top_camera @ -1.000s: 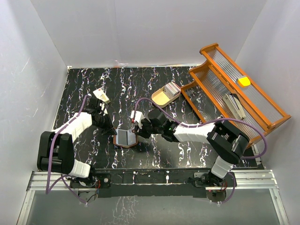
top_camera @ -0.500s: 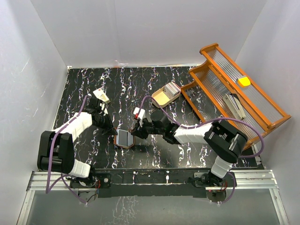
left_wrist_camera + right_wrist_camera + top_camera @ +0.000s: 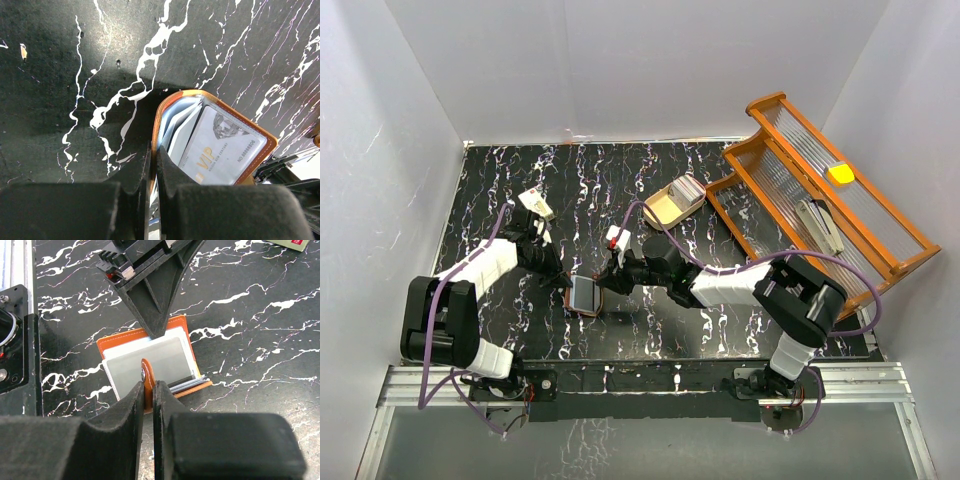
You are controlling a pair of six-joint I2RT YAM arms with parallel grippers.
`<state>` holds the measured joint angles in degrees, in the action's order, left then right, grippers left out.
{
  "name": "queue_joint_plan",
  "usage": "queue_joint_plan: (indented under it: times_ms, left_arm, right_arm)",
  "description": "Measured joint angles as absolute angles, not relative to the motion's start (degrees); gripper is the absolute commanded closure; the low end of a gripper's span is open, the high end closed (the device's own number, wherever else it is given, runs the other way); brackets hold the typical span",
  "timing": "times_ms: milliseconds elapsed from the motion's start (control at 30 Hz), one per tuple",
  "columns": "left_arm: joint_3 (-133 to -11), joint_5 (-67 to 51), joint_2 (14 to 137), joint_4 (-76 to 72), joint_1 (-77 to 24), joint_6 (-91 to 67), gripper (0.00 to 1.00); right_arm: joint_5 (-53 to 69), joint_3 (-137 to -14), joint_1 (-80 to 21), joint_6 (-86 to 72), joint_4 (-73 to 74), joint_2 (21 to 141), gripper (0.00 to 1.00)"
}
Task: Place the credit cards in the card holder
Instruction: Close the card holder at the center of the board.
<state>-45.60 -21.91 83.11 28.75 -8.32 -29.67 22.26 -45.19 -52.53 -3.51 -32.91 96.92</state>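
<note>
The pale grey plastic card (image 3: 220, 145) lying in the open brown leather card holder (image 3: 161, 107) bears "VIP" in gold capitals. A line of smaller print beneath is too fine to read. Along one edge runs a serial starting "NO.", followed by digits, mostly eights.

**Both arms reach inward, fingers pinched close**

The left arm (image 3: 480, 268) stretches forward and to the right from its base, with the wrist dipped low. The left gripper (image 3: 153, 152) has its dark fingers pressed together on the edge of the card holder (image 3: 257, 150). The right arm (image 3: 730, 285) bends at the elbow and reaches leftward, nearly level. The right gripper (image 3: 148, 385) faces the left one, its fingers nipped on the holder's strap.
</note>
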Motion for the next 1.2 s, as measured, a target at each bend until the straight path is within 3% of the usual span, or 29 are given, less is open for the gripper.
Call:
queue_joint_plan:
  times_ms: [467,567,667,1200]
  left_arm:
    - [-43.0,-29.4,81.3,24.7,-8.2,-33.8,0.93]
    - [-40.6,-32.9,80.1,21.5,-8.1,-36.3,0.94]
    - [-38.9,-35.3,79.0,19.6,-8.1,-38.3,1.0]
    - [-37.8,-39.1,77.3,16.1,-8.0,-44.2,1.0]
  right_arm:
    - [22.3,-44.3,-52.5,-5.0,-36.1,97.9,1.0]
    - [22.5,-43.7,-52.5,-5.6,-37.3,98.1,1.0]
    - [22.5,-43.3,-52.5,-6.2,-38.6,98.3,1.0]
    - [22.5,-43.2,-51.5,-8.6,-41.1,98.7,1.0]
